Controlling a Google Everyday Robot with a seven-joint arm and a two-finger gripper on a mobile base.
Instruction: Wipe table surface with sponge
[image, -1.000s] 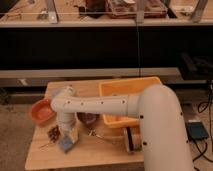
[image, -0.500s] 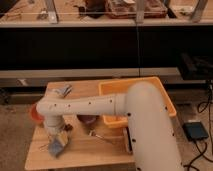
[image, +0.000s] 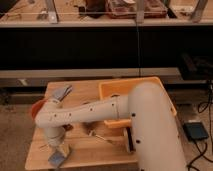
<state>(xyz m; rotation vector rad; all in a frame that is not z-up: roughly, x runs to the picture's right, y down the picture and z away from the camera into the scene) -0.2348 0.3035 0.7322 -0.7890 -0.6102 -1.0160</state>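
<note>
Gripper (image: 56, 149) points down at the table's 7 o'clock corner, right on top of the sponge (image: 56, 158). Grip state: shut. The sponge lies flat on the table surface (image: 102, 154), close to the front edge.

Vs half a second ago: sponge and gripper are now further toward 6 o'clock, nearer the front edge. Vs a second ago they have gone from mid-left of the table toward 7 o'clock. The white arm (image: 100, 111) now stretches lower across the table, and its elbow covers more of the orange bowl (image: 35, 107) at 9 o'clock, leaving only a sliver.

Blue-grey cloth (image: 62, 91) is at 11 o'clock and the yellow bin (image: 150, 84) at 2 o'clock, both unmoved. A small thin item (image: 95, 134), unclear what, lies near table centre.
</note>
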